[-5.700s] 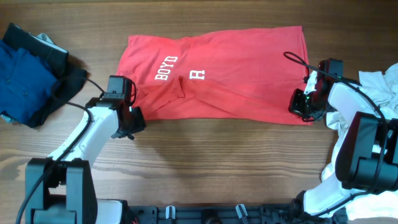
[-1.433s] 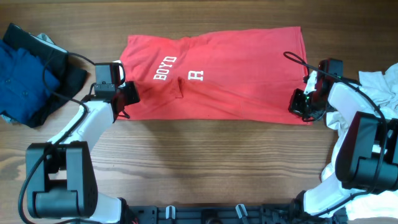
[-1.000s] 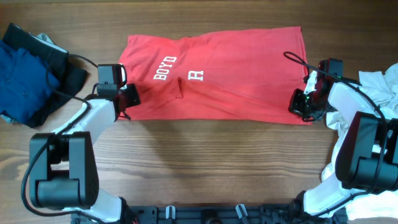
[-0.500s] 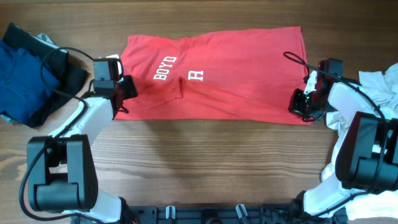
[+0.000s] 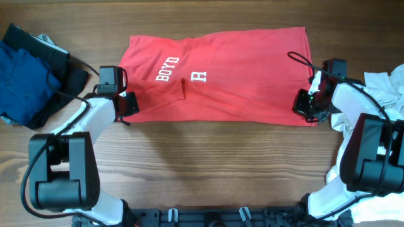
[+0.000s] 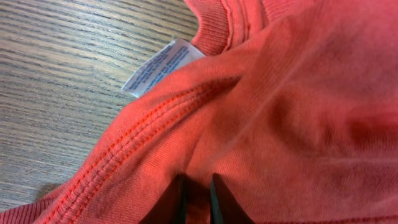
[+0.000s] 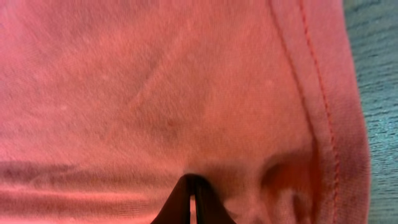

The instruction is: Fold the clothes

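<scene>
Pinching both near corners of the red T-shirt (image 5: pixel 227 75), spread flat on the counter (image 5: pixel 208 170)

Stretching left to right between the two arms, long axis parallel to the near edge; left end effector (image 5: pixel 126 104) pressing together on fabric beside the collar (image 6: pixel 230 25) and care label (image 6: pixel 158 65), right end effector (image 5: pixel 305 104) nipping cloth by the hem (image 7: pixel 323 124); likely calling for carrying both corners toward the far edge

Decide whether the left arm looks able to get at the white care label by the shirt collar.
Probably yes: the label lies uncovered close beside the left tool, though that tool is closing on the T-shirt and must release first.
</scene>
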